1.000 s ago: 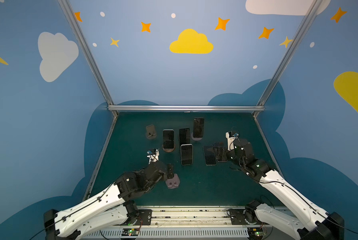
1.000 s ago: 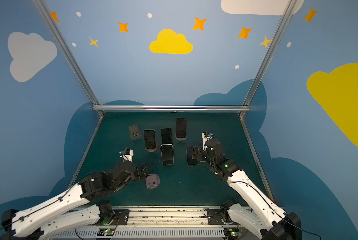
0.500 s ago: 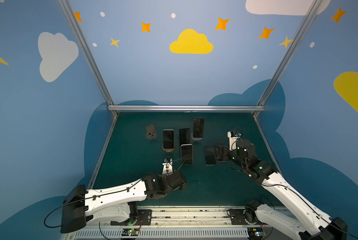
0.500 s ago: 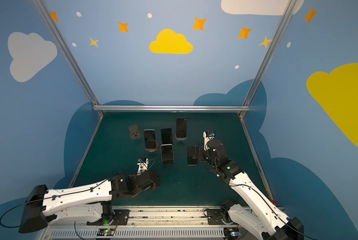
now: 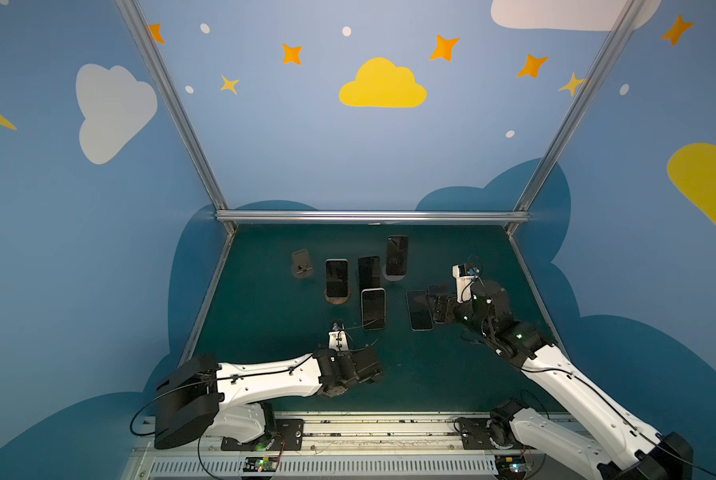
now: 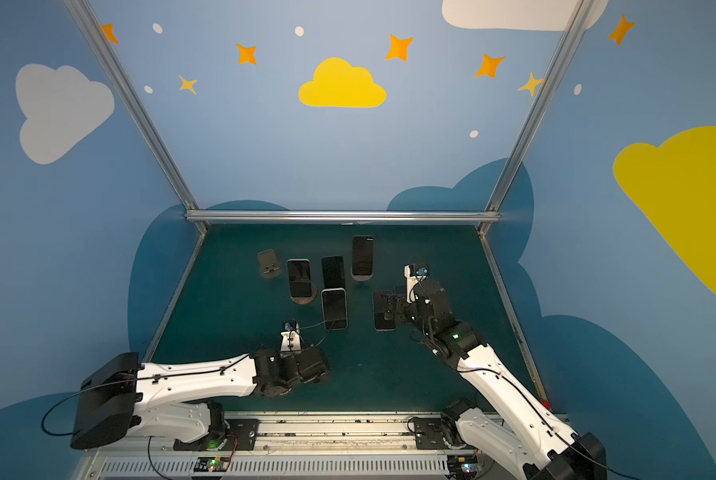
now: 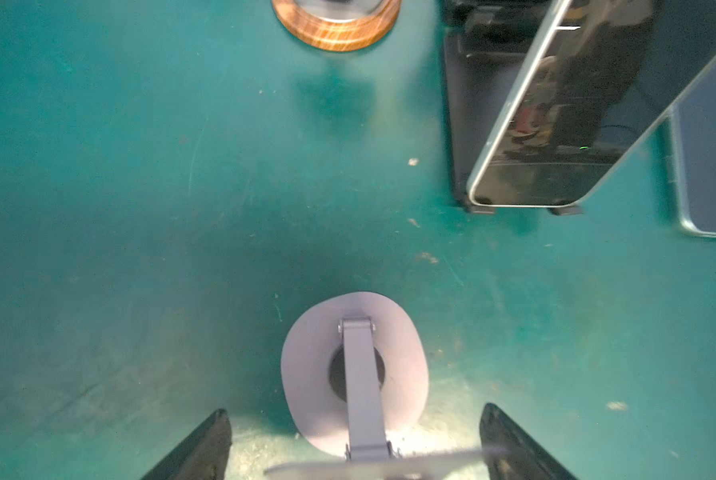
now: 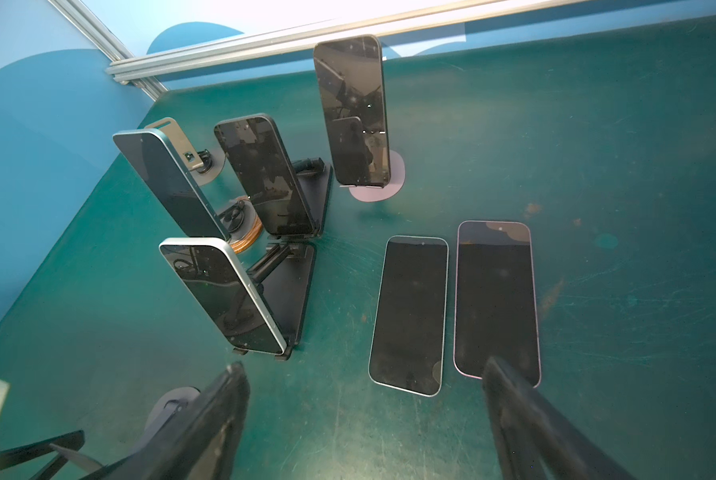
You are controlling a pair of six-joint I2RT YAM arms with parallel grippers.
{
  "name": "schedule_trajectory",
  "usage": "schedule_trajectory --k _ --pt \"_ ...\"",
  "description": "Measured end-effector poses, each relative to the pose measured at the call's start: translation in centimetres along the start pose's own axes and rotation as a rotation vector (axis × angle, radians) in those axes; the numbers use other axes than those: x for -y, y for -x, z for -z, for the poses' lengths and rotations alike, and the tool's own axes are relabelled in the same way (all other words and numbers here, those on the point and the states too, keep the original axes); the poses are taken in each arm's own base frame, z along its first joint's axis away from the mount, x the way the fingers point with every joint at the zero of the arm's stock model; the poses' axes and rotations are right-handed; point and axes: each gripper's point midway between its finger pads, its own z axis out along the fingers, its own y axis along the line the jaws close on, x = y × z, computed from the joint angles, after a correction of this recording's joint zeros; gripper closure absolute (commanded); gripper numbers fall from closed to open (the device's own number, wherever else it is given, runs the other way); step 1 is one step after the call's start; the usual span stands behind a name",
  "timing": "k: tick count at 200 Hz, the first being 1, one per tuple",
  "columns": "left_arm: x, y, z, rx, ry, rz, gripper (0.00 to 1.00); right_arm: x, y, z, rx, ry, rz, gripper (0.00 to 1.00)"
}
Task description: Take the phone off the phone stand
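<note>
Several phones are seen propped on stands towards the back of the counter [image 8: 597, 145]. The white-edged phone [image 8: 223, 295] on the black stand [image 8: 292, 286] is nearest both arms and is judged the likeliest to be lifted next. The right end effector [image 8: 364, 365] is held open and empty, low over the near ends of a silver-edged flat phone [image 8: 410, 311] and a pink-edged flat phone [image 8: 495, 299], which are laid side by side on the counter. The left end effector [image 7: 354, 413] is open too, with its fingers set either side of an empty grey stand [image 7: 314, 365]; whether the stand's plate is touched cannot be told. For a clean lift, the phone is best taken by its long edges, above the two small lips at the foot of its stand. It is then best raised along the slope of the backrest before being drawn away, so that the lips are cleared and the stand is not dragged. The stand could be steadied by the other arm. A narrow approach is advised, since the black phone [image 8: 265, 174] and the teal-edged phone [image 8: 165, 183] are set close behind.
</note>
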Motion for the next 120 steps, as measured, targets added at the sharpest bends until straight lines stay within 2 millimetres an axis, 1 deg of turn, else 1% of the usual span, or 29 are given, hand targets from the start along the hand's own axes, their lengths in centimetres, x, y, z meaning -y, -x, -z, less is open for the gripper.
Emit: schedule_trajectory --k 39,88,120 --pt "0.6 0.4 -0.3 0.028 0.056 0.031 0.15 0.0 -0.3 -0.5 -0.003 0.005 0.000 0.12" --pt "1.3 0.3 0.6 0.105 0.115 0.047 0.24 -0.1 -0.8 -1.0 -0.014 0.016 0.001 0.12" --pt "0.9 -0.1 0.8 0.143 0.156 0.062 0.27 -0.3 -0.5 -1.0 -0.005 0.025 0.000 0.12"
